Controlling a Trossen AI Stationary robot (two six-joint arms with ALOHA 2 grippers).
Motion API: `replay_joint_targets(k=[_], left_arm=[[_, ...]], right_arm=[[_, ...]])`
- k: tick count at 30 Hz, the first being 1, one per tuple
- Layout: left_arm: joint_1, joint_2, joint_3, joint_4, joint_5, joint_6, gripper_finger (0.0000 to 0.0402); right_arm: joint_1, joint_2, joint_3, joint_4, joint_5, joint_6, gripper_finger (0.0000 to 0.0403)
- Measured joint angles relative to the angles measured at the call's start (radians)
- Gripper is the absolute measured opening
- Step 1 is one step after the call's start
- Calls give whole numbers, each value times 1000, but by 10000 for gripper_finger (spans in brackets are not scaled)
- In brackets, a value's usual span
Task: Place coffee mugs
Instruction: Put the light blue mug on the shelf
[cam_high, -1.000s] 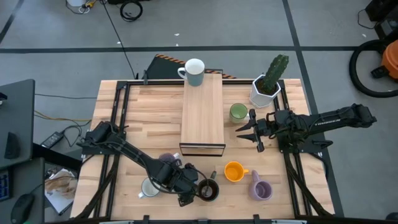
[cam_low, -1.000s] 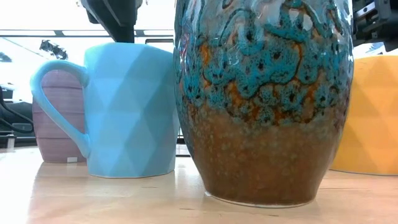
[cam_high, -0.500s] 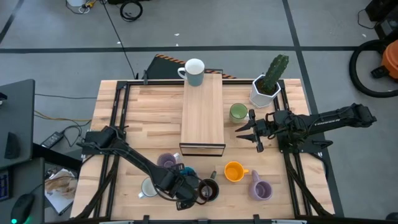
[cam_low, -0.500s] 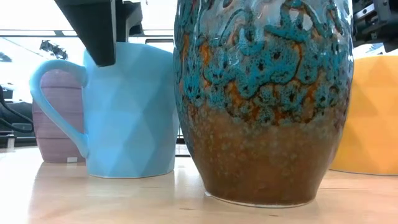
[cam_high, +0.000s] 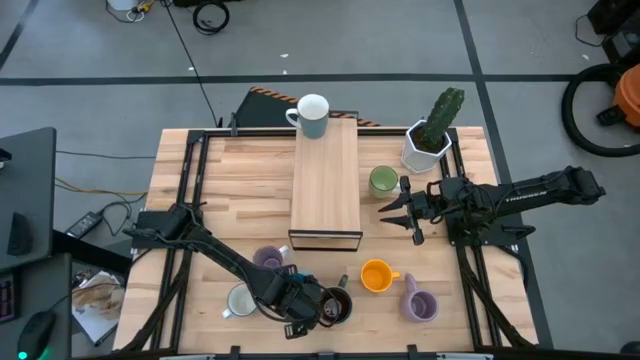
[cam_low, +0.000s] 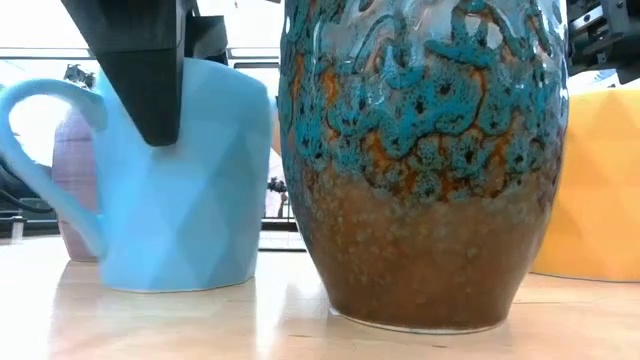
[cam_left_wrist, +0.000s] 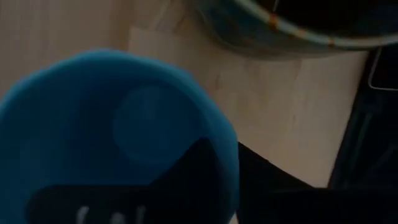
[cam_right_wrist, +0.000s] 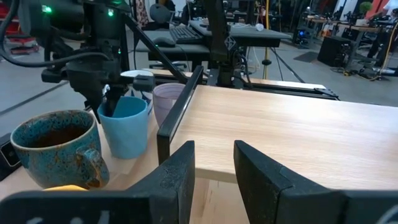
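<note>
The left gripper (cam_high: 300, 303) is down at the near edge of the table, with one finger inside the blue mug (cam_right_wrist: 124, 127) and the other outside, clenched on its rim beside the dark brown mug (cam_high: 335, 306). Seen level with the tabletop, the blue mug (cam_low: 170, 180) stands with its base on the wood, or barely off it; I cannot tell which. It looks like glazed ceramic: stiff, smooth and likely slippery, with some weight, and it would chip if knocked against its brown neighbour, so the wall pinch at the rim seems a sound hold, with the handle left free. A lavender mug (cam_high: 268, 259) and a white mug (cam_high: 240, 300) stand close by. The right gripper (cam_high: 413, 212) waits with fingers apart by the green mug (cam_high: 383, 180), near the raised wooden board (cam_high: 325, 190), where a pale grey-blue mug (cam_high: 313, 112) stands at the far end.
</note>
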Motion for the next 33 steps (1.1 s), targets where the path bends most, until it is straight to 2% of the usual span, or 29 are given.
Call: replay_joint_targets(k=[2,8,12,21,26,33], left_arm=[[1,-4,3,-8,11,4,30],[-2,0,56,-48,94,86,29],[-4,1,133,-143,129,171,31],[-1,1,335,-362,112,347,29],[-2,0,445,-468,26,459,31],[5,0,574,-578,-161,661,31]], right_arm=[[0,0,0,-1,-3,2,117],[0,0,0,1,-6,3,117],[0,0,0,3,-6,3,117],[0,0,0,0,-6,3,117],[0,0,0,0,-6,-1,117],[0,0,0,-1,-7,6,117]])
